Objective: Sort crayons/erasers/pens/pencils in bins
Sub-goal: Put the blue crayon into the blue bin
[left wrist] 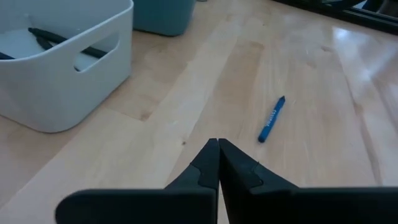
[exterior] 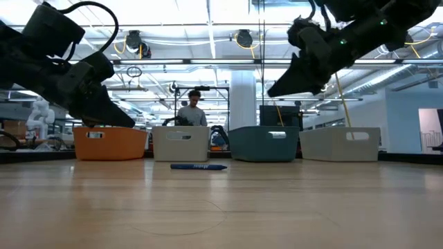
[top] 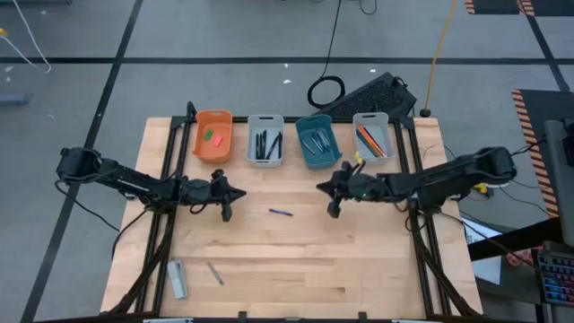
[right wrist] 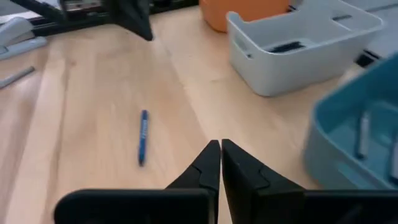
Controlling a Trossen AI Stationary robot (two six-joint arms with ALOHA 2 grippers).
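Four bins stand in a row along the table's far side. The orange bin point(top: 213, 135) holds a green eraser point(top: 209, 135) and a pink one point(top: 216, 140). A white bin point(top: 265, 139) holds dark pens, a teal bin point(top: 316, 141) holds grey and blue sticks, and another white bin point(top: 372, 135) holds coloured pencils. A blue crayon point(top: 281, 212) lies flat mid-table, seen also as the blue crayon point(left wrist: 272, 119) and blue crayon point(right wrist: 142, 137). My left gripper point(top: 235, 193) hovers shut to its left, and my right gripper point(top: 323, 188) hovers shut to its right. Both are empty.
A grey stapler-like thing point(top: 177, 278) and a loose grey pencil point(top: 215, 273) lie near the table's front left. A black keyboard point(top: 372, 92) sits beyond the bins. A person point(exterior: 192, 111) stands in the room behind the table.
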